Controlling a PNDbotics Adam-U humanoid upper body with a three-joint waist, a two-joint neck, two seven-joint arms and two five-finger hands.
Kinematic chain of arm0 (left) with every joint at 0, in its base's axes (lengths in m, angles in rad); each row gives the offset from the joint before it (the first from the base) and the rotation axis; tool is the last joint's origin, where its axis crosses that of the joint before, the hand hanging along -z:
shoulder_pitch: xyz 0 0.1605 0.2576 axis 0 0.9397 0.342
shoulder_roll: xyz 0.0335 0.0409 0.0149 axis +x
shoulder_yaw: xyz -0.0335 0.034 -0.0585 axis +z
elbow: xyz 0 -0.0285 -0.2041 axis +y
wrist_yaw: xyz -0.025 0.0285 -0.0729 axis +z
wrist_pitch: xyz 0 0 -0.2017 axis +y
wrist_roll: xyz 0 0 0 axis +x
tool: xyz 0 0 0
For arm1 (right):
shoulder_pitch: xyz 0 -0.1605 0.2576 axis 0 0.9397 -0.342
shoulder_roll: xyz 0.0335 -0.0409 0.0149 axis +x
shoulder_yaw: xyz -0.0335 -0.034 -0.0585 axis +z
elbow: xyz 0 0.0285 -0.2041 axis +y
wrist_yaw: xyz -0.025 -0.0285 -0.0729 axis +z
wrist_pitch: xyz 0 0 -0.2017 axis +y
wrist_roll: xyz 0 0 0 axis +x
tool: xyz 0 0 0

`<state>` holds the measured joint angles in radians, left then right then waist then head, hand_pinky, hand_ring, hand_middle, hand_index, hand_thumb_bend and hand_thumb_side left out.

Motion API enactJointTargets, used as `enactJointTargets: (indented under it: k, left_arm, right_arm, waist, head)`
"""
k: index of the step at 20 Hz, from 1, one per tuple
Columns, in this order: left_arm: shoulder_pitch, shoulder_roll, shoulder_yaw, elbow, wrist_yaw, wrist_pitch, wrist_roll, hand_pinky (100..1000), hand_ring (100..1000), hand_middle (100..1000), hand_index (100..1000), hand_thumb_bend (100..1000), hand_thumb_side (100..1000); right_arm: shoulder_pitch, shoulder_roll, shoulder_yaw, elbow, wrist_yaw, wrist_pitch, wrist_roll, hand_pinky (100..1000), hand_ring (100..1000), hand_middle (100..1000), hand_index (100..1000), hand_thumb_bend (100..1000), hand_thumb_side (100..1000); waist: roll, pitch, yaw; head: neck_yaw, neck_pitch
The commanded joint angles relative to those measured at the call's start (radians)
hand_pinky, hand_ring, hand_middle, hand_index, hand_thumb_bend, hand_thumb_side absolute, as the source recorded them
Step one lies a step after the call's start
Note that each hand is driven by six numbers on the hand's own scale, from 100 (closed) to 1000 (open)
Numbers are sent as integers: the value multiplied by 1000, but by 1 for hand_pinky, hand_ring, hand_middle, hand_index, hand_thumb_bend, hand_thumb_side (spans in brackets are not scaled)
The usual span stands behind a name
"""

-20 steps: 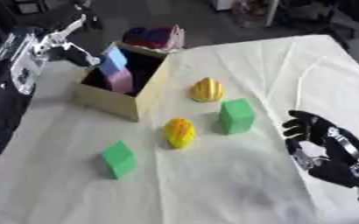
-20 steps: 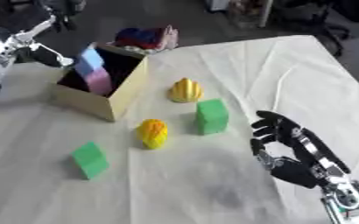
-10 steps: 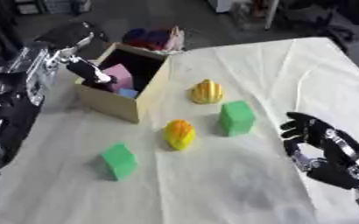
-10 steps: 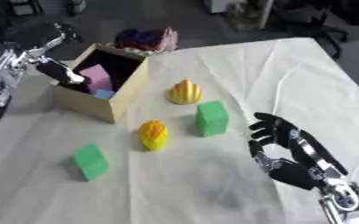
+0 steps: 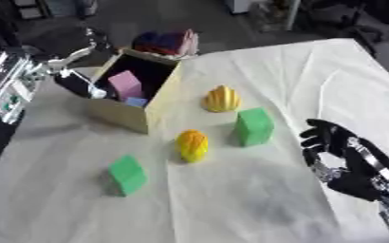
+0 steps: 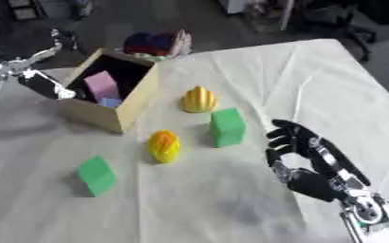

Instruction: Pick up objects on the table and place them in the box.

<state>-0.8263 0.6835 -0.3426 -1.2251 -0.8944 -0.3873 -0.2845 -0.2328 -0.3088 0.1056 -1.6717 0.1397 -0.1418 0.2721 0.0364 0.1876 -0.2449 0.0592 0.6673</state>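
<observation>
An open cardboard box (image 5: pixel 158 98) stands at the upper left of the table, with a pink block (image 5: pixel 125 84) and a bluish piece (image 5: pixel 136 101) inside it. My left hand (image 5: pixel 71 76) is open at the box's left wall, holding nothing. A yellow shell-like fruit (image 5: pixel 222 99) lies right of the box. In front of it stand a green block (image 5: pixel 254 126), a yellow-orange oval fruit (image 5: pixel 191 145) and a second green block (image 5: pixel 127 173). My right hand (image 5: pixel 344 158) rests open at the lower right, fingers up, apart from everything.
A pile of red, purple and pink things (image 5: pixel 166 42) lies behind the box at the table's far edge. A white cloth (image 5: pixel 247 204) covers the table. Dark floor and chair legs show beyond the far edge.
My left hand carried a blue block over the box, let it go inside and drew back to the box's left wall. The right hand stayed put.
</observation>
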Motion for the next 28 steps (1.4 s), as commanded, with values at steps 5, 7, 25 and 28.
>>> enactJointTargets:
  k: [5,7,25,28]
  left_arm:
    - [114,137,-190,-221,132,-129,-122,787,757,760,797,483,197]
    - [121,151,-195,-283,170,-167,-160,792,763,764,797,480,186]
    - [129,168,-236,-400,370,-143,-497,796,766,766,801,457,131]
    - [124,151,-208,-401,377,-122,-555,801,774,778,812,470,134]
  right_arm:
    - [-6,-27,-12,-18,8,0,-9,700,741,737,925,184,333]
    - [-4,-27,-14,-18,9,0,-10,700,741,737,925,184,333]
    - [-2,-26,-11,-12,9,-1,-4,701,741,736,925,177,335]
    - [-2,-24,-10,-12,8,-1,-2,701,741,736,925,176,336]
  waist:
    - [-3,-20,1]
    - [-5,-21,3]
    - [-3,-26,3]
    - [-6,-26,6]
  head:
    - [-5,3]
    - [-7,4]
    - [-10,5]
    - [-12,5]
